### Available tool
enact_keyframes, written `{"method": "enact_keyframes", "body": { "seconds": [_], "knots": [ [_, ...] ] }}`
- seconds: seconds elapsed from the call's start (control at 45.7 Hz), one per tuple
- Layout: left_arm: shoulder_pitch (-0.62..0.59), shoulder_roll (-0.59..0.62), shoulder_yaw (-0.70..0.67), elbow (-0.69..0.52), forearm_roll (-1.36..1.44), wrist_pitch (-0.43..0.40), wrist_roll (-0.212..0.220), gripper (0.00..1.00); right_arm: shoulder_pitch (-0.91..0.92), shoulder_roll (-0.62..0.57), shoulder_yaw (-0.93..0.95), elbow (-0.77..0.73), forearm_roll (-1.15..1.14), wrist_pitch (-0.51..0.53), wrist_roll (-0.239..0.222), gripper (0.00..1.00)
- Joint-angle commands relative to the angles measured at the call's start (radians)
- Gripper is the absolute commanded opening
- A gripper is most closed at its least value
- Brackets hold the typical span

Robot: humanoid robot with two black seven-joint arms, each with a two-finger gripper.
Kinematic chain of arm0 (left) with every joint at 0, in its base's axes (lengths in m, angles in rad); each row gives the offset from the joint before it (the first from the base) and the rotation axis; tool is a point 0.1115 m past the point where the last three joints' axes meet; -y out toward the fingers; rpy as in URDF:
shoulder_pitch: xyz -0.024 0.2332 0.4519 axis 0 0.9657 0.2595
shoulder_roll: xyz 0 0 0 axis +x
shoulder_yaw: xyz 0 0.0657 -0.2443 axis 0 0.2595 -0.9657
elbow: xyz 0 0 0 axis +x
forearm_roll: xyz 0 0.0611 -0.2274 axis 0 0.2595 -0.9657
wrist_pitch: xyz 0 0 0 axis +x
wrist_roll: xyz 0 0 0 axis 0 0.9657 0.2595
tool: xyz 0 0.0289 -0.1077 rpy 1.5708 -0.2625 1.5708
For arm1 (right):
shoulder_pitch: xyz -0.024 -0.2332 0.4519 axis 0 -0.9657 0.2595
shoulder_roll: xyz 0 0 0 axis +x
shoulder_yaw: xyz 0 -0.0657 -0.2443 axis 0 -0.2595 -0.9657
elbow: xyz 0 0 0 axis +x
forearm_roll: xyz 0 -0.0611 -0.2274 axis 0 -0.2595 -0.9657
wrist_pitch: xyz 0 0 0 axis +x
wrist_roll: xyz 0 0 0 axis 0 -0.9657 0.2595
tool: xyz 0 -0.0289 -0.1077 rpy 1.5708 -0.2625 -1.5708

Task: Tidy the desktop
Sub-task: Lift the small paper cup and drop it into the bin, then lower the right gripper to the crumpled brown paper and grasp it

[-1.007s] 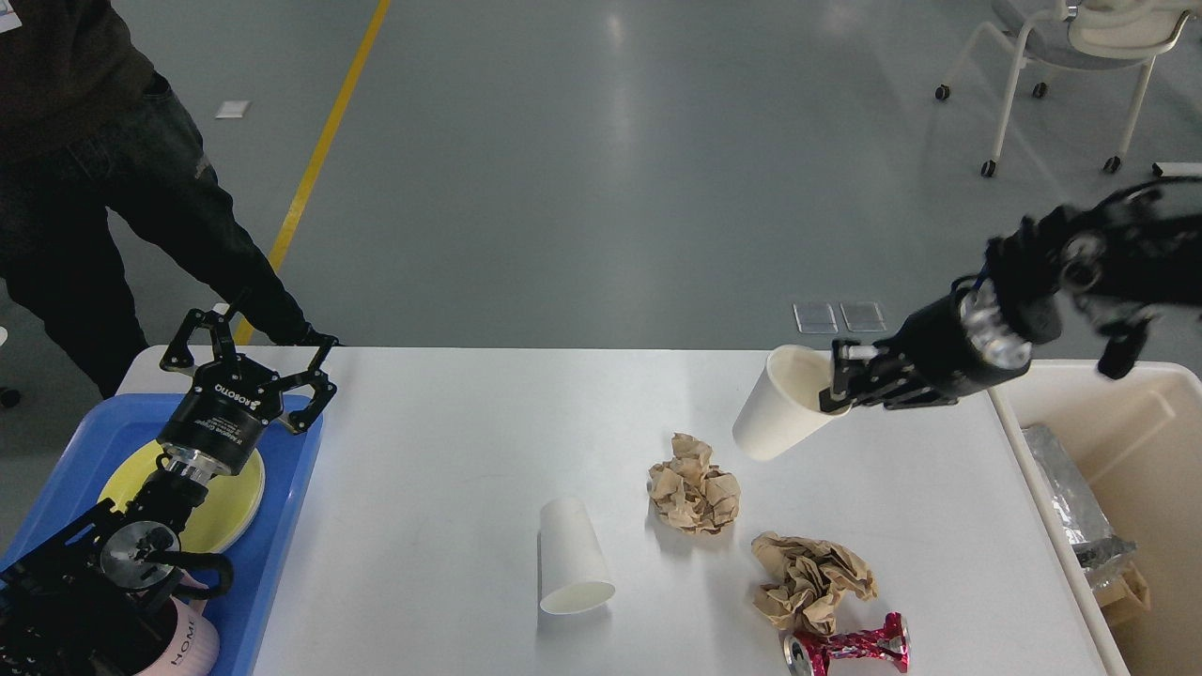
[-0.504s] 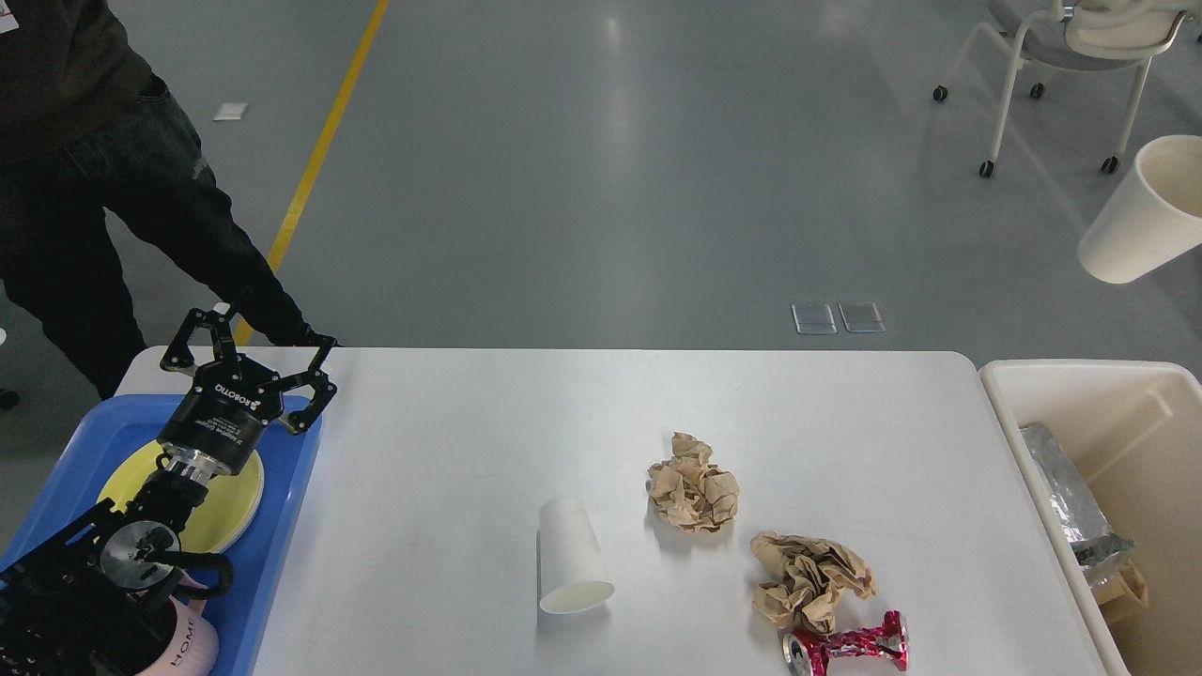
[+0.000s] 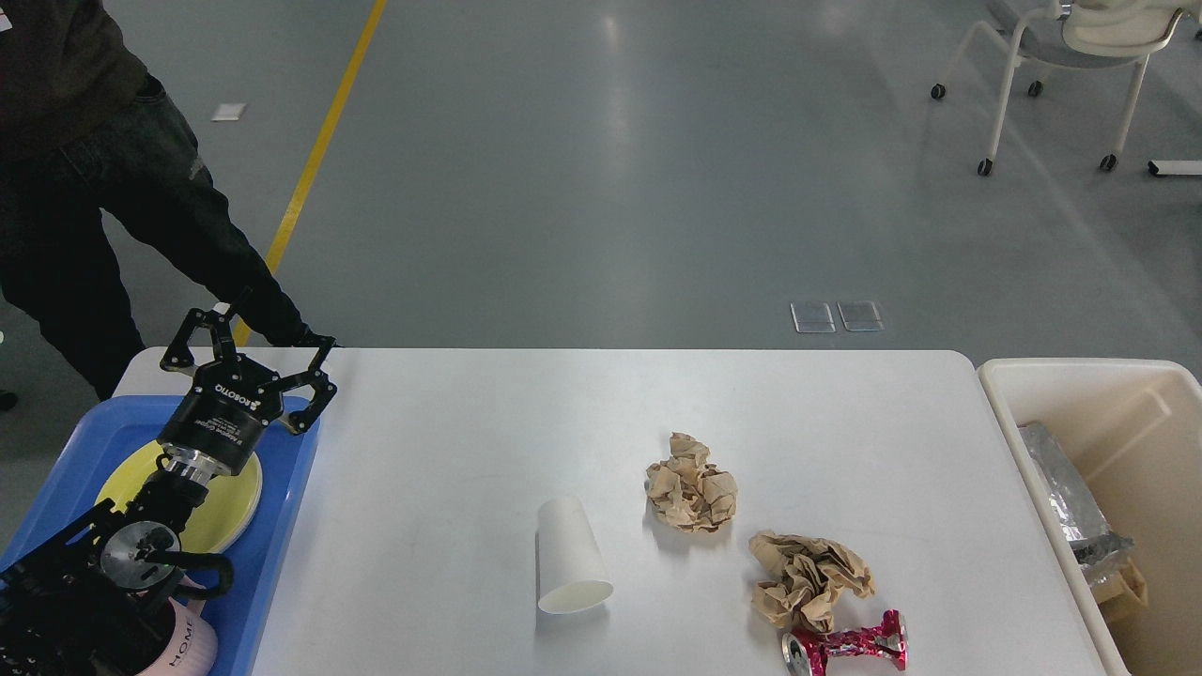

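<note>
Head view. The worktop [image 3: 470, 422], white with rounded corners, fills the lower half of the view and is taken as the reference for all positions.

On the worktop, near its front edge and about mid-width, a white paper cup [image 3: 568, 559] lies on its side with its open mouth toward the front. To the right of the cup lies a crumpled brown paper ball [image 3: 692, 483], apart from the cup. A second crumpled brown paper [image 3: 809, 579] lies further right and nearer the front edge. A crushed red can [image 3: 845, 644] lies at the front edge, touching or just beside that second paper.

At the worktop's left end sits a blue tray [image 3: 282, 526] carrying a yellow plate [image 3: 225, 512]. A pink mug [image 3: 183, 648] marked "HOME" shows at the tray's front corner, partly hidden by the arm.

The left gripper [image 3: 249, 349] is over the tray's far edge, jaws spread wide and holding nothing.

Off the worktop's right end stands a cream bin [image 3: 1089, 394] containing a silver foil item [image 3: 1071, 507].

The right arm is out of view.

A person in dark clothing [image 3: 103, 188] stands beyond the worktop's far left corner. A chair [image 3: 1061, 56] stands on the floor well behind.
</note>
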Motion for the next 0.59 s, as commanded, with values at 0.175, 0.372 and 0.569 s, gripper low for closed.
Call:
{"method": "enact_keyframes", "body": {
  "seconds": [0.175,0.372,0.569],
  "knots": [
    [0.0,0.0,0.0,0.0,0.0,0.0,0.0,1.0,-0.132,0.07,0.124,-0.089,0.073,-0.028,0.005,1.0],
    [0.0,0.0,0.0,0.0,0.0,0.0,0.0,1.0,-0.08,0.066,0.13,-0.014,0.073,-0.019,0.005,1.0],
    [0.0,0.0,-0.002,0.0,0.0,0.0,0.0,1.0,0.472,-0.201,0.011,0.543,-0.075,0.128,0.002,1.0]
  ]
}}
